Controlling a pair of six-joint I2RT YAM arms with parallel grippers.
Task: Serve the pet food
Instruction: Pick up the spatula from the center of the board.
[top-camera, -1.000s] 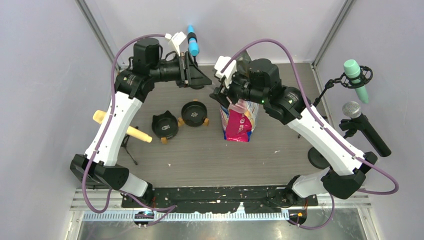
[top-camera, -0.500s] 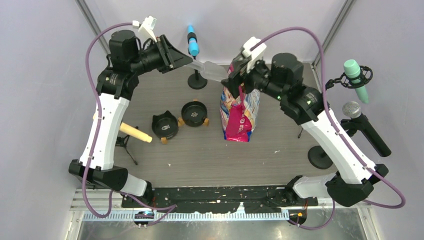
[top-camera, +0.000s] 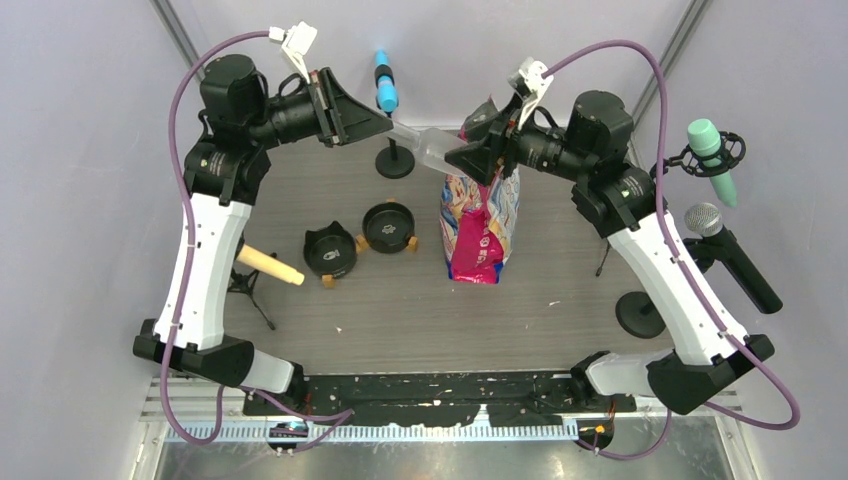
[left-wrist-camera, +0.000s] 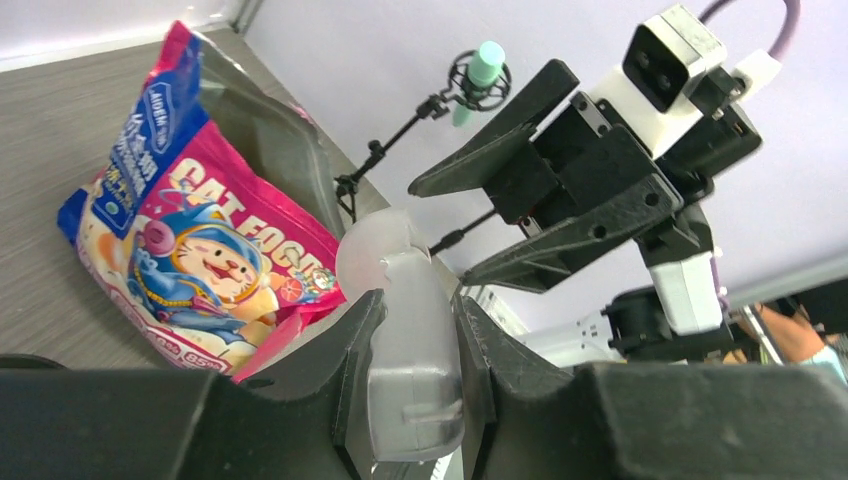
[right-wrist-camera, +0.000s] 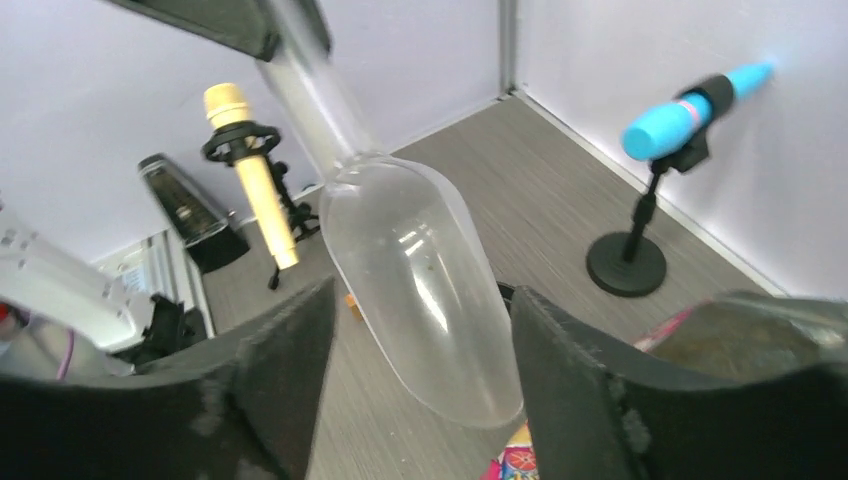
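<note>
My left gripper is shut on the handle of a clear plastic scoop, held in the air at the back of the table. The scoop's empty bowl reaches between the wide-apart fingers of my right gripper, which is open and faces it above the bag's top. The pink cat food bag stands upright with its mouth open. The pet food itself is not clearly visible; the bag's inside is a dim brownish blur.
Two black bowls with wooden feet sit left of the bag. Microphones on stands ring the table: blue at the back, yellow left, green and black right.
My left arm rose and moved the scoop slightly left. My right gripper stayed wide open and drew back right, now pointing left at the scoop.
</note>
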